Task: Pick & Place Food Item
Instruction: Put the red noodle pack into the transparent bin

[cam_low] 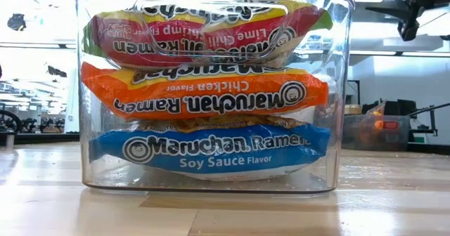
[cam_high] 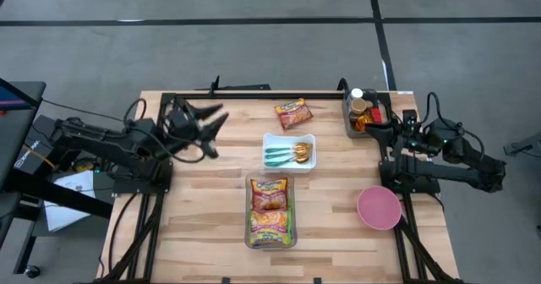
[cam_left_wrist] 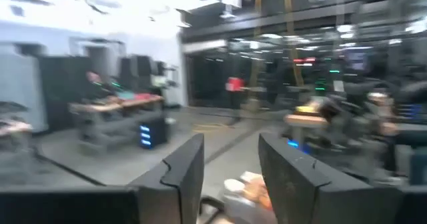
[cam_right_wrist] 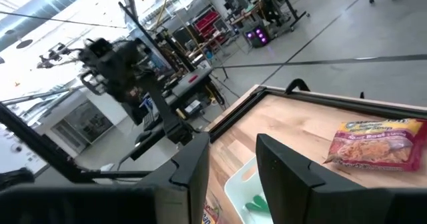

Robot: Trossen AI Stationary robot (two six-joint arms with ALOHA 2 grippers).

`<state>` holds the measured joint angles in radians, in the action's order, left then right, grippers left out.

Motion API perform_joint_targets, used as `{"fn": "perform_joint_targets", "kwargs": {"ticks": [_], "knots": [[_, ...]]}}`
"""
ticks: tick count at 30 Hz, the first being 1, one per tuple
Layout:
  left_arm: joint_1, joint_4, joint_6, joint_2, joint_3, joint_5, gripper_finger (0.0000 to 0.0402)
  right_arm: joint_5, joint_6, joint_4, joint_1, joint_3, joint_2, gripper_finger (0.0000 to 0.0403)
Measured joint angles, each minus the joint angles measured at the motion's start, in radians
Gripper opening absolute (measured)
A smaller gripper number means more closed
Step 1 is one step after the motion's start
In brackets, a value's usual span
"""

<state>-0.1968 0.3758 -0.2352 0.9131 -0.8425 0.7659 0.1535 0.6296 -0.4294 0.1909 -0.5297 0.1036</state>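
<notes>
A: What sits around the loose ramen packet [cam_high: 292, 113]?

B: It lies flat at the far middle of the wooden table [cam_high: 203, 208], apart from everything; just nearer sits a white tray [cam_high: 289, 151] holding teal and gold pieces; nearer still, a clear bin [cam_low: 211, 88] stacked with ramen packs, Soy Sauce at the bottom, Chicken above it, Lime Chili Shrimp on top; a pink bowl [cam_high: 378, 208] rests at the right; a container of bottles [cam_high: 362, 112] stands at the far right corner.

A: Which way does the packet run?

B: Its long axis lies roughly left to right, tilted a little; nothing covers it.

A: And the grippers?

B: The left gripper [cam_high: 213, 117] hovers over the table's far left, fingers [cam_left_wrist: 180, 174] parted with nothing between them; the right gripper [cam_high: 369, 125] hangs by the bottle container, fingers [cam_right_wrist: 193, 167] apart, empty too.
</notes>
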Motion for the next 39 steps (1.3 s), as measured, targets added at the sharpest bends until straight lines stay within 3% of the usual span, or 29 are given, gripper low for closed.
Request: {"fn": "perform_joint_targets", "kwargs": {"ticks": [6, 12, 18, 22, 29, 39], "knots": [[0.075, -0.001, -0.126, 0.04, -0.13, -0.003, 0.0157, 0.024, 0.0, 0.045, 0.0, 0.0, 0.0, 0.0117], [0.1, -0.002, -0.15, 0.01, -0.145, -0.004, 0.0159, 0.032, -0.014, 0.221, 0.001, 0.0, 0.047, 0.0117], [0.099, -0.002, -0.15, 0.003, -0.145, -0.004, 0.0151, 0.06, -0.035, 0.479, 0.001, -0.002, 0.204, 0.0117], [0.099, -0.002, -0.146, 0.003, -0.145, -0.004, 0.0149, 0.134, -0.038, 0.538, 0.001, -0.069, 0.353, 0.0117], [0.095, -0.002, -0.142, 0.004, -0.145, -0.004, 0.0149, 0.192, -0.1, 0.435, 0.011, -0.335, 0.636, 0.0117], [0.077, -0.021, -0.094, 0.004, -0.145, 0.007, 0.0149, 0.24, -0.116, -0.032, 0.136, -0.882, 1.081, 0.0117]]}}
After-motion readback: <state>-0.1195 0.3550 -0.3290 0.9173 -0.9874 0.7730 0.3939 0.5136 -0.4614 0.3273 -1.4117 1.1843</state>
